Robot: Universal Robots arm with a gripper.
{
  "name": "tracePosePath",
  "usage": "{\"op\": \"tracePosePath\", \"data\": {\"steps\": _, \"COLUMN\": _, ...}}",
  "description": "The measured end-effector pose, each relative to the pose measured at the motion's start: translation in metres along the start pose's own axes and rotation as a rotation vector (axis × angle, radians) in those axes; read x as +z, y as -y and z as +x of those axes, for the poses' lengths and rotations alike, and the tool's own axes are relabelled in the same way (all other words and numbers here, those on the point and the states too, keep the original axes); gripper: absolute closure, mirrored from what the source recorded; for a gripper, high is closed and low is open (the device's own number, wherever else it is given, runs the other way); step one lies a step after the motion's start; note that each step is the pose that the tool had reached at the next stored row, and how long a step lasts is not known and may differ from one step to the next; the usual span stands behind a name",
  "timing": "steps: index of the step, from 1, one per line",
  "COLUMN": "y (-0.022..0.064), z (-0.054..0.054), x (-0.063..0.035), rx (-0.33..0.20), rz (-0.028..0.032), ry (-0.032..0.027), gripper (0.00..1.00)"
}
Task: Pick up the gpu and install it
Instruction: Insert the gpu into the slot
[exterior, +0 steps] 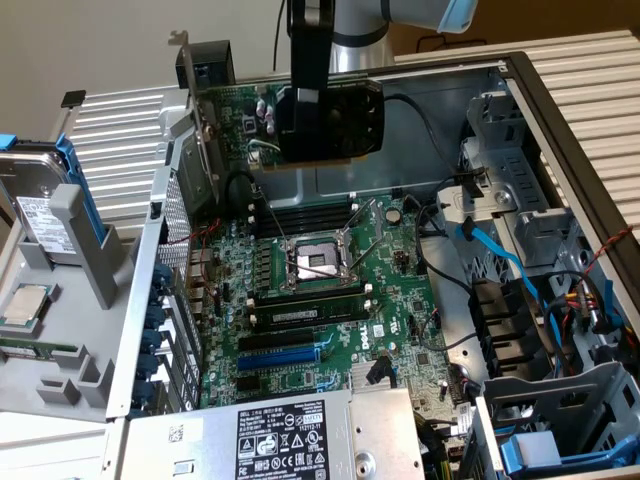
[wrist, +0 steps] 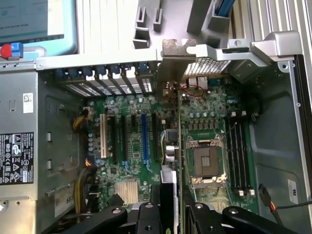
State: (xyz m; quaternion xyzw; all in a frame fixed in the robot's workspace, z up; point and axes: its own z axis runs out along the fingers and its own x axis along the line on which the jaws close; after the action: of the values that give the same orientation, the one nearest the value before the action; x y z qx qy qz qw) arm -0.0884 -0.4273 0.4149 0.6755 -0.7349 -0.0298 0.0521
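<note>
The gpu [exterior: 245,120] hangs in the air over the far end of the open computer case, a green card with a black fan shroud [exterior: 350,115] and a silver end bracket [exterior: 185,60]. My gripper [exterior: 312,125] comes down from above and is shut on the card, its black fingers clamping the shroud side. In the wrist view the gpu [wrist: 178,141] appears edge-on, running from my gripper [wrist: 175,217] out to its bracket [wrist: 175,51], above the motherboard [wrist: 131,161]. The motherboard [exterior: 330,290] lies below with its blue slot [exterior: 278,356] bare.
The case's rear slot wall [exterior: 165,300] stands at the exterior view's left, a drive cage [exterior: 545,200] and cables at its right. A power supply [exterior: 290,440] lies at the near end. Outside the case sit a hard drive in a blue caddy [exterior: 35,200] and a processor [exterior: 25,305].
</note>
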Motion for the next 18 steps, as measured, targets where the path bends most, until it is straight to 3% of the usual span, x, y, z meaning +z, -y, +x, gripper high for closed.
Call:
{"op": "tracePosePath", "data": {"steps": 6, "y": -0.0004, "z": -0.0071, "x": 0.0015, "rx": -0.001, "rz": 0.0001, "ry": -0.0004, "gripper": 0.73}}
{"op": "tracePosePath", "data": {"steps": 18, "y": -0.0010, "z": -0.0081, "x": 0.0018, "rx": -0.001, "rz": 0.0009, "ry": -0.0029, "gripper": 0.73}}
